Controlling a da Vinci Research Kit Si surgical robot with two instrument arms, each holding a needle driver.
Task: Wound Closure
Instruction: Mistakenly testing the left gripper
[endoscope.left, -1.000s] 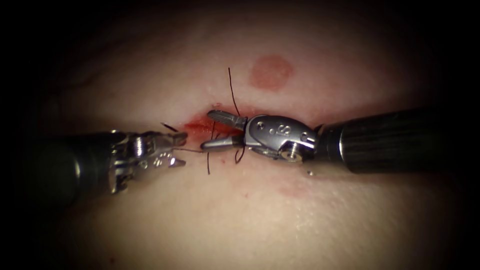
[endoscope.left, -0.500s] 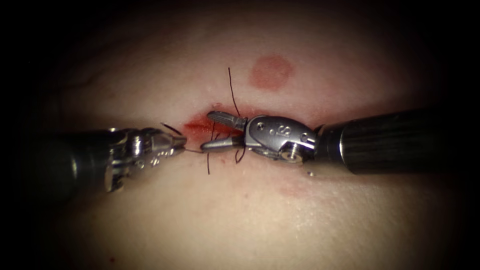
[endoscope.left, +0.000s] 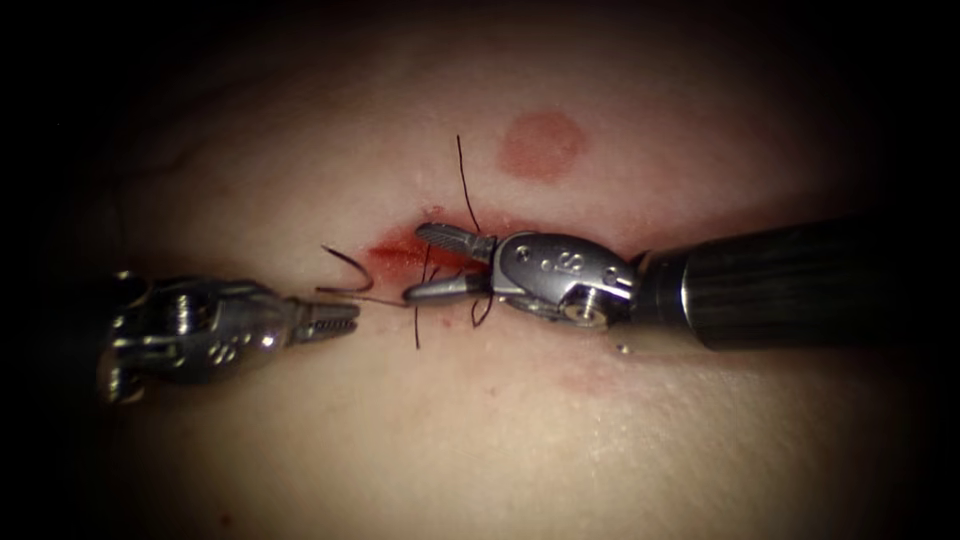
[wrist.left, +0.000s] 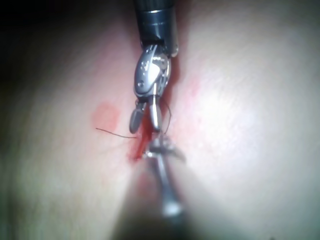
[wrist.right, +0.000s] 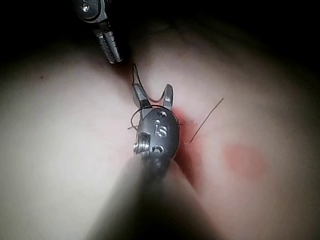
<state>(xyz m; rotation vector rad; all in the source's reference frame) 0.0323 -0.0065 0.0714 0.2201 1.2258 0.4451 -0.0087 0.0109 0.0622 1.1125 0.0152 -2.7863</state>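
Observation:
The tissue (endoscope.left: 480, 430) has a short cut (endoscope.left: 395, 252) wet with red fluid. My right tool (endoscope.left: 412, 262) reaches in from the right with its jaws spread open over the cut, holding nothing; it is also in the right wrist view (wrist.right: 152, 87) and the left wrist view (wrist.left: 145, 129). The curved needle (endoscope.left: 368, 275) arcs at the cut's left end, free of both tools. I cannot tell whether it enters the tissue. A thin strand runs from it to the right tool's lower jaw. My left tool (endoscope.left: 355, 320) sits just left of the needle, jaws narrowly open and holding nothing.
Dark cut ends of thread (endoscope.left: 463, 180) stick up from stitches beside the right tool's jaws, one long end pointing away and shorter ones toward me. A round reddish mark (endoscope.left: 541, 144) lies on the tissue beyond the cut.
My left tool's jaws closed near the needle, then the tool drew back left and slightly down, leaving the needle's arc exposed. The right tool has stayed put.

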